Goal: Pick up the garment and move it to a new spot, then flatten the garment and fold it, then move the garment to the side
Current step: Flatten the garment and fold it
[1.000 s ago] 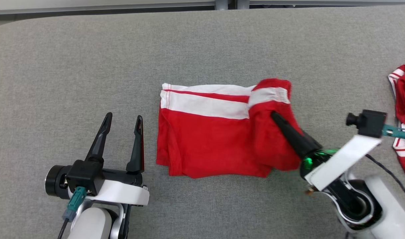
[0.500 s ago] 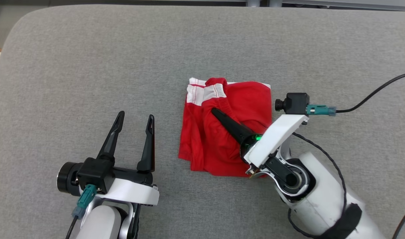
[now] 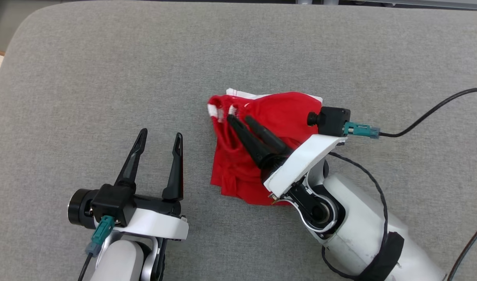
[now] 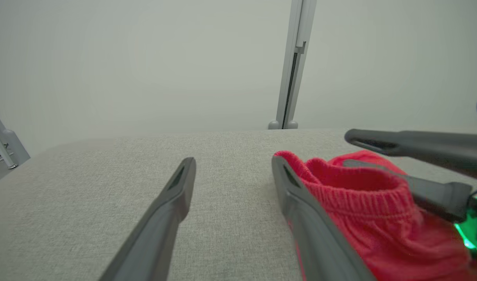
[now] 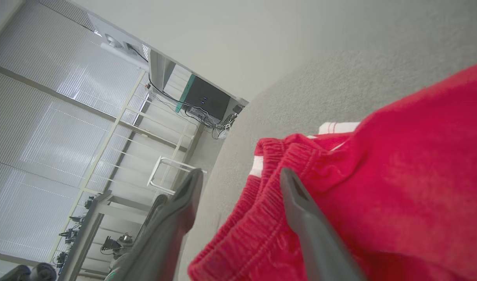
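Observation:
The red garment [image 3: 277, 113] with white stripes lies folded on the grey padded table [image 3: 105, 70], its elastic hem bunched at the left. My right gripper [image 3: 237, 118] is over that bunched hem, open; in the right wrist view the garment [image 5: 398, 175] has its hem lying loose between the fingers of the right gripper [image 5: 241, 175]. My left gripper [image 3: 161, 133] rests open to the left of the cloth with nothing in it. In the left wrist view the left gripper [image 4: 233, 162] has its right finger beside the garment [image 4: 359, 195].
A black cable [image 3: 429, 113] runs from the right wrist camera off to the right. The table's rounded left corner [image 3: 11, 43] is at upper left. Bare grey surface spreads left of and beyond the garment.
The right gripper carried the garment's right edge leftward across the cloth, folding it over, and its jaws have come apart. The head camera shifted too. The left gripper stayed open and still.

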You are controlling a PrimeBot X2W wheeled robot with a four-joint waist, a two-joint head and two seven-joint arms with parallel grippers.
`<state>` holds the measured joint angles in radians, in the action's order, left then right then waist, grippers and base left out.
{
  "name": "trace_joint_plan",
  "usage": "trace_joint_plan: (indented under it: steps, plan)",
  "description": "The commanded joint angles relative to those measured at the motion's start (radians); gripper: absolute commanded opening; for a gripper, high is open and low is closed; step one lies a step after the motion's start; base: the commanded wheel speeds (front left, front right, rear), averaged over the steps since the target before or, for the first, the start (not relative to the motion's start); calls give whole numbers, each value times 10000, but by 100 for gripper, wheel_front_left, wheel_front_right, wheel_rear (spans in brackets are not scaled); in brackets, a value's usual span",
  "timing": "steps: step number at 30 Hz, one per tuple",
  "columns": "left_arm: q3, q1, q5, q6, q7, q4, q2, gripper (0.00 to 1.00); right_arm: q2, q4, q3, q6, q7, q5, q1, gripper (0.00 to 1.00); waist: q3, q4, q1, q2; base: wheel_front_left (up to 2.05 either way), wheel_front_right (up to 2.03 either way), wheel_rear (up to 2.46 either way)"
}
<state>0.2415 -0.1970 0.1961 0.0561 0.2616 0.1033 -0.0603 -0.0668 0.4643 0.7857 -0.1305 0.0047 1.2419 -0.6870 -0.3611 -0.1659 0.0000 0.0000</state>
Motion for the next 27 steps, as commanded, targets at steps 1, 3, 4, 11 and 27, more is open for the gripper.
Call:
trace_joint_plan:
  steps: [1,3,4,11,27]
  plan:
    - [-51,-89,-55,-26,41,-21,-30,100,-149,-158,41,-5,-202,-76,-165,100,2,76,0,0,0,0,0]
    - [-70,-101,-105,-68,41,-2,-29,100,-282,-527,261,-5,-557,-107,-215,100,10,167,0,0,0,0,0]
    - [-79,-112,-119,-80,41,4,-25,100,-440,-672,330,-5,-818,-238,-289,100,14,207,0,0,0,0,0]
    - [-171,1,-226,-120,41,57,-17,100,-1485,-444,198,-5,-2570,-2053,-311,100,191,434,0,0,0,0,0]
    - [-712,464,-265,1,39,20,-432,100,-2053,-1853,-5460,-4,-2683,-7746,3729,100,717,1129,0,0,0,0,0]
